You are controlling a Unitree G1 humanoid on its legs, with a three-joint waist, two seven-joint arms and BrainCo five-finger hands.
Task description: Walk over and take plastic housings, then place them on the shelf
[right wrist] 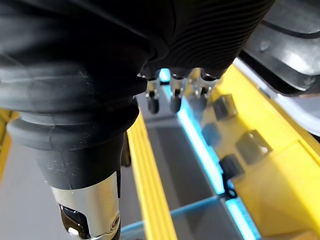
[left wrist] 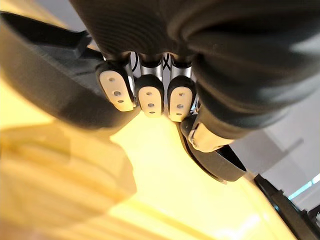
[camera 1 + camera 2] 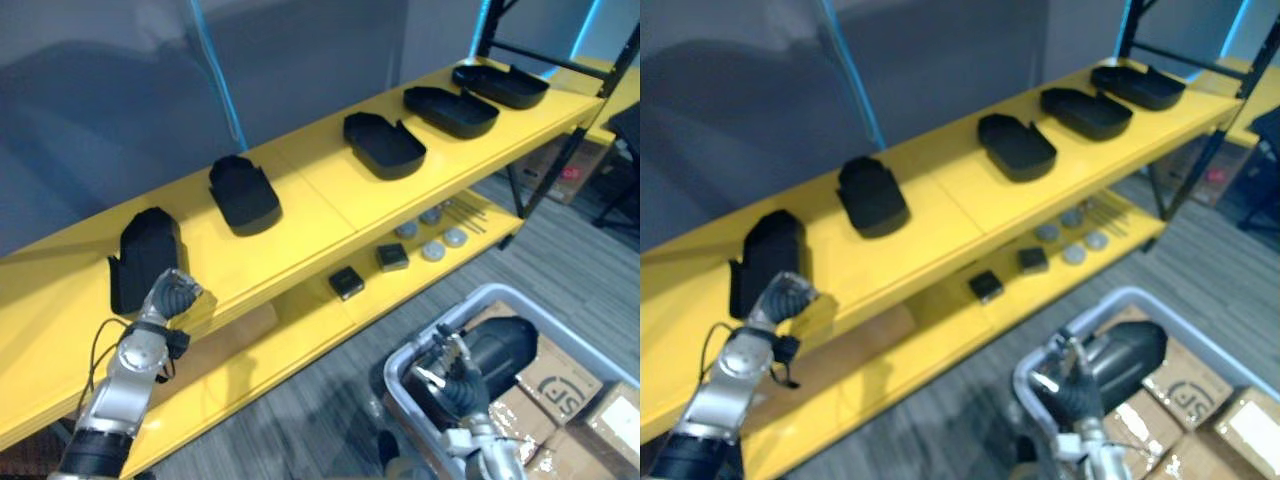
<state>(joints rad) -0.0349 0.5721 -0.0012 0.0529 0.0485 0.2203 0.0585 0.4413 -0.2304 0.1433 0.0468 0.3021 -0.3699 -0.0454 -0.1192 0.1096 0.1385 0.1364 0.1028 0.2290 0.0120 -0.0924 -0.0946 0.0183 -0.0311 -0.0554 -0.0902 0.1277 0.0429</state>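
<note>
Several black plastic housings lie in a row on the yellow top shelf [image 3: 320, 190]. The nearest housing [image 3: 145, 255] sits at the shelf's left end. My left hand [image 3: 172, 295] is at that housing's near right corner by the shelf's front edge. Its fingers [image 2: 150, 95] are curled against the housing's rim [image 2: 50, 85] and do not wrap it. My right hand [image 3: 455, 385] hangs low on the right with relaxed fingers [image 1: 175, 102]. It is over a grey bin [image 3: 400, 370] that holds another black housing [image 3: 505, 345].
The lower yellow shelf carries two small black boxes [image 3: 346, 282] and grey discs [image 3: 432, 250]. Cardboard boxes [image 3: 570, 385] lie inside the bin. A black shelf post [image 3: 560, 150] stands at the right end.
</note>
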